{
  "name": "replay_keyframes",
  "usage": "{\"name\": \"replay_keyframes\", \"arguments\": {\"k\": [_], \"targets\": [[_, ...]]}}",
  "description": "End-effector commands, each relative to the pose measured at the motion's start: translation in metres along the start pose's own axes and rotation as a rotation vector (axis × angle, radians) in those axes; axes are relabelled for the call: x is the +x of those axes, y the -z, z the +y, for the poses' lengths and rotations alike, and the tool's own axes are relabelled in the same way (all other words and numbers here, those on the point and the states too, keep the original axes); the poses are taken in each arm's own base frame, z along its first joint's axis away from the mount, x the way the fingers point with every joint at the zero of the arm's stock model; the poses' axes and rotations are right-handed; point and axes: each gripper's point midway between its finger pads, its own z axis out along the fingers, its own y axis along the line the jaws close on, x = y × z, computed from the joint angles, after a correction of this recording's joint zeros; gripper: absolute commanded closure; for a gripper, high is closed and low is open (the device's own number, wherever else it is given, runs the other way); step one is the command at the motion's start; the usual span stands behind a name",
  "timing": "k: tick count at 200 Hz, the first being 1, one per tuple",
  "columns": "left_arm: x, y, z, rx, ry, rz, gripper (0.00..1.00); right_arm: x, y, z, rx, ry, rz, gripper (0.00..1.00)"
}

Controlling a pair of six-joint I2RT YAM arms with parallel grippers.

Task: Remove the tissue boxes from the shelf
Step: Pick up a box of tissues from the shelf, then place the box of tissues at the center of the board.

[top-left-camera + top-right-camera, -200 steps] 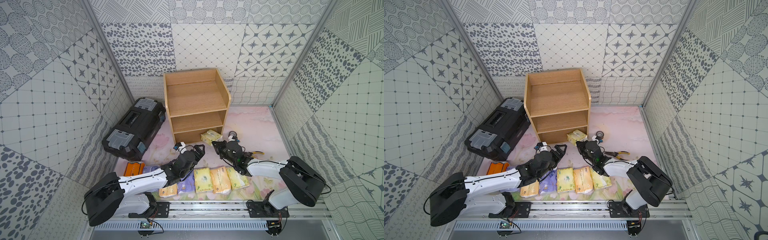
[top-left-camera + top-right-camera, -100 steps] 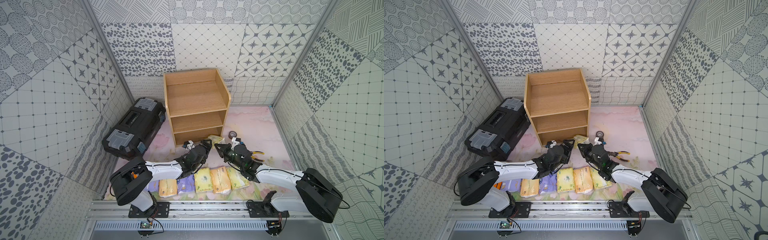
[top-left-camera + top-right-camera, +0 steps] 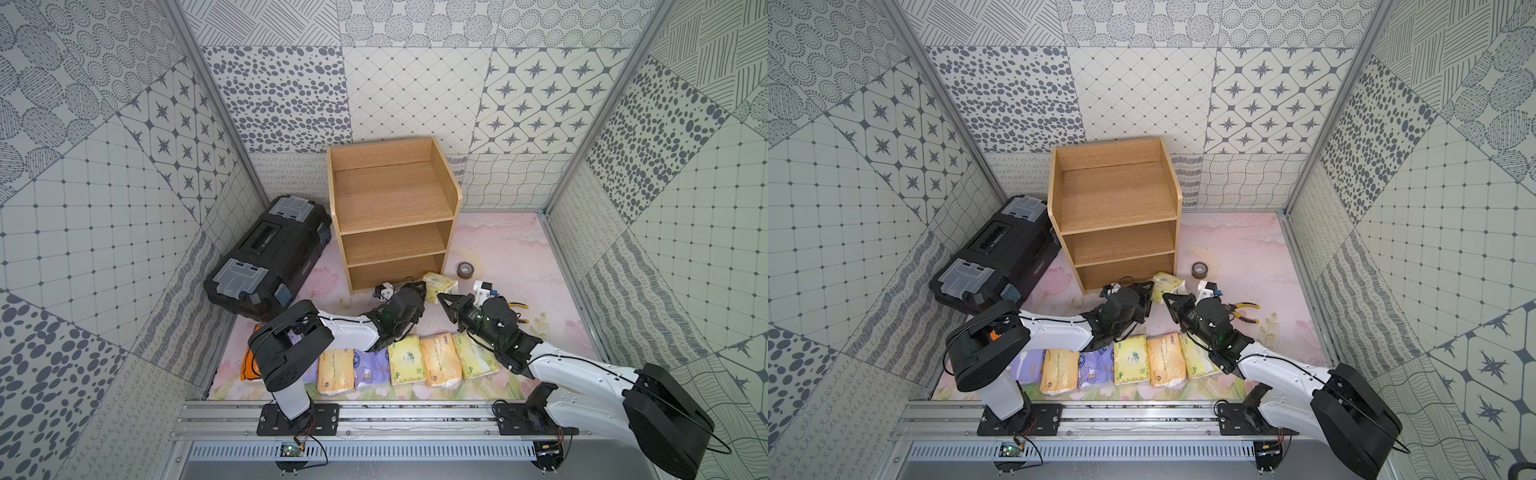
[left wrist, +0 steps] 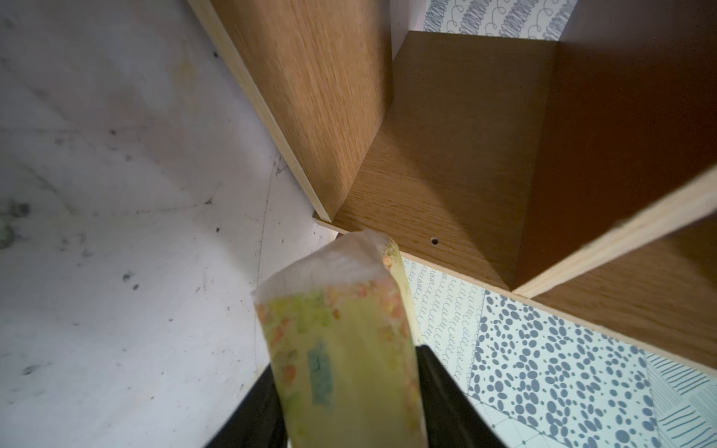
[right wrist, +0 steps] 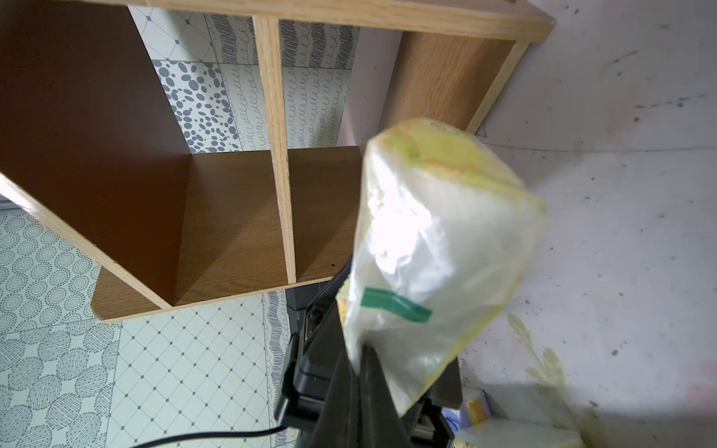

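A pale green-yellow tissue box (image 3: 441,282) (image 3: 1168,282) is held just off the floor at the front right corner of the shelf (image 3: 390,195) (image 3: 1113,191). My left gripper (image 3: 424,286) (image 4: 345,360) is half open and closing on it, one finger against each long side of the box (image 4: 337,310). My right gripper (image 3: 440,296) (image 5: 359,351) is shut, pinching the clear wrapper at the box's (image 5: 438,232) end. All three wooden tiers are bare. Several more tissue boxes (image 3: 407,359) lie in a row on the floor near the front rail.
A black toolbox (image 3: 270,257) stands left of the shelf. A grey tape roll (image 3: 465,270) sits just right of the shelf, and yellow-handled pliers (image 3: 517,307) lie beside my right arm. Patterned walls close in on three sides, and the metal rail (image 3: 374,415) runs across the front.
My left arm moved right from in front of the shelf to the shelf's corner and its wide-open jaws began to close on the box. My right gripper stayed shut and shifted slightly right.
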Motion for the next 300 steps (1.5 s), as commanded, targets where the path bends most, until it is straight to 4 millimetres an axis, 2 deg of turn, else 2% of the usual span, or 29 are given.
{"name": "replay_keyframes", "arguments": {"k": [1,33,47,55,68,76,103,120,154,199,232,277,290,300], "targets": [[0.003,-0.006,-0.022,0.081,0.054,0.003,0.62,0.0,0.008,0.005,-0.024,0.007,0.004,1.0],[0.007,-0.005,-0.023,0.08,0.033,0.012,0.72,-0.002,0.019,-0.004,0.023,0.056,-0.009,1.0],[0.011,-0.004,-0.021,0.074,0.016,0.02,0.74,-0.007,0.026,-0.007,0.071,0.142,-0.028,0.66],[0.013,-0.004,-0.018,0.065,0.002,0.025,0.75,-0.011,0.032,-0.006,0.107,0.211,-0.045,0.51],[0.02,-0.003,-0.013,0.047,-0.037,0.038,0.76,-0.02,0.045,-0.004,0.163,0.318,-0.078,0.37],[0.025,-0.002,-0.009,0.033,-0.064,0.048,0.76,-0.025,0.056,-0.001,0.179,0.372,-0.103,0.33],[0.05,-0.006,-0.001,0.013,-0.178,0.109,0.77,-0.043,0.089,0.013,0.225,0.561,-0.182,0.31],[0.067,-0.014,-0.004,0.011,-0.259,0.159,0.77,-0.051,0.107,0.02,0.241,0.622,-0.224,0.31],[0.089,-0.032,-0.006,0.012,-0.396,0.194,0.77,-0.053,0.118,0.025,0.228,0.646,-0.235,0.31],[0.096,-0.053,0.013,-0.022,-0.451,0.189,0.76,-0.049,0.118,0.021,0.221,0.623,-0.216,0.31],[0.09,-0.057,0.029,-0.053,-0.514,0.157,0.77,-0.05,0.121,0.019,0.213,0.615,-0.229,0.31],[0.086,-0.055,0.04,-0.08,-0.548,0.159,0.77,-0.052,0.123,0.018,0.225,0.622,-0.236,0.31],[0.082,-0.052,0.044,-0.089,-0.547,0.151,0.73,-0.053,0.124,0.018,0.227,0.622,-0.242,0.31],[0.079,-0.05,0.047,-0.1,-0.547,0.147,0.64,-0.054,0.124,0.018,0.228,0.621,-0.249,0.31]]}}
